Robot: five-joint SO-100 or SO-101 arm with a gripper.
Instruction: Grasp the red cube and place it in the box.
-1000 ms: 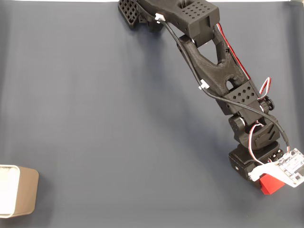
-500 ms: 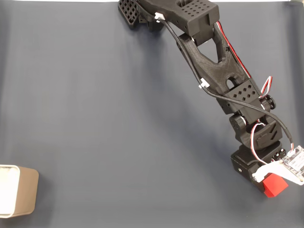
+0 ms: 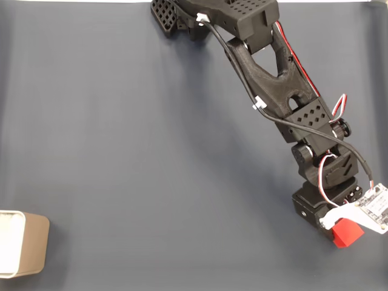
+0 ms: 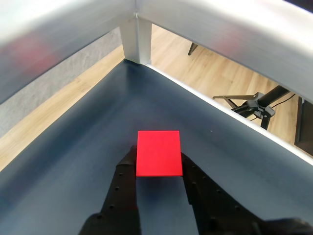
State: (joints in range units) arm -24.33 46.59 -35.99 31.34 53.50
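Wrist view, nearest first: the black two-finger end effector [image 4: 159,169] is clenching the small bright red plain-faced cube [image 4: 158,152] between its fingertips, one black finger [image 4: 124,181] pressing each side face. The cube is sitting square between the jaws, its near edge level with the tips, so the grip looks centred rather than on a corner, which should keep it from twisting out on the lift. I cannot tell whether the cube is lifting off the dark blue-grey matte counter [image 4: 98,127] or resting on it.

Beyond the cube, the counter is running out to an aluminium frame post [image 4: 137,41] at its corner, with wood floor past that.

Fixed view: the cube [image 3: 347,233] is showing at the lower right, partly under the arm's white circuit board [image 3: 376,209], because the wrist is reaching straight over it. The pale beige-white rounded box [image 3: 33,245] is sitting at the lower left edge, well apart from the cube, opening up and nothing in it that I can see. Judgement: grasp looks done; lift and a long sweep across the counter are remaining.
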